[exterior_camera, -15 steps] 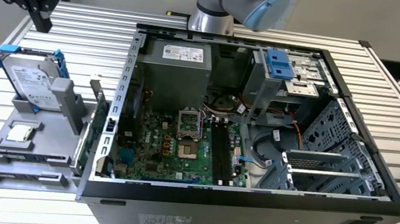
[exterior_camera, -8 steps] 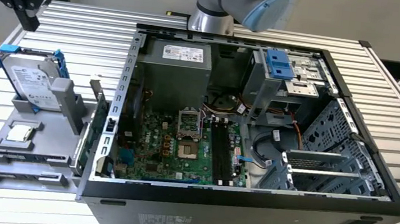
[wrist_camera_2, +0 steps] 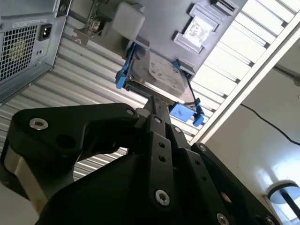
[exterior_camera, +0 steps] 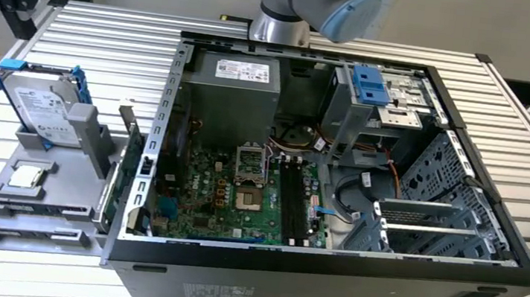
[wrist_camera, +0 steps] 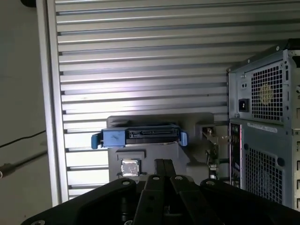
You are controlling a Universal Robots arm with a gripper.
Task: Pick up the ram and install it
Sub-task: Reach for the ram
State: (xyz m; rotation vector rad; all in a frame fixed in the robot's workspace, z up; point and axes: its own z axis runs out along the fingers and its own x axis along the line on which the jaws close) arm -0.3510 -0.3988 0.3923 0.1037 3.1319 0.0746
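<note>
Dark ram [exterior_camera: 130, 144] stands on edge, lengthwise along the computer case [exterior_camera: 329, 291].

This looks like a robotics lab or test workshop rather than a home or office. A robot arm [exterior_camera: 307, 3] rises at the far edge of a ribbed aluminium-profile table [exterior_camera: 78, 30], where an open computer case [exterior_camera: 329, 291] lies on its side with its motherboard [exterior_camera: 229, 197] exposed. Beside the case a grey fixture tray [exterior_camera: 39, 205] holds loose parts such as a hard drive [exterior_camera: 45, 108] in a blue bracket, and the first wrist view shows bare floor [wrist_camera: 21, 70] with a cable [wrist_camera: 21, 139] trailing across it.
</note>
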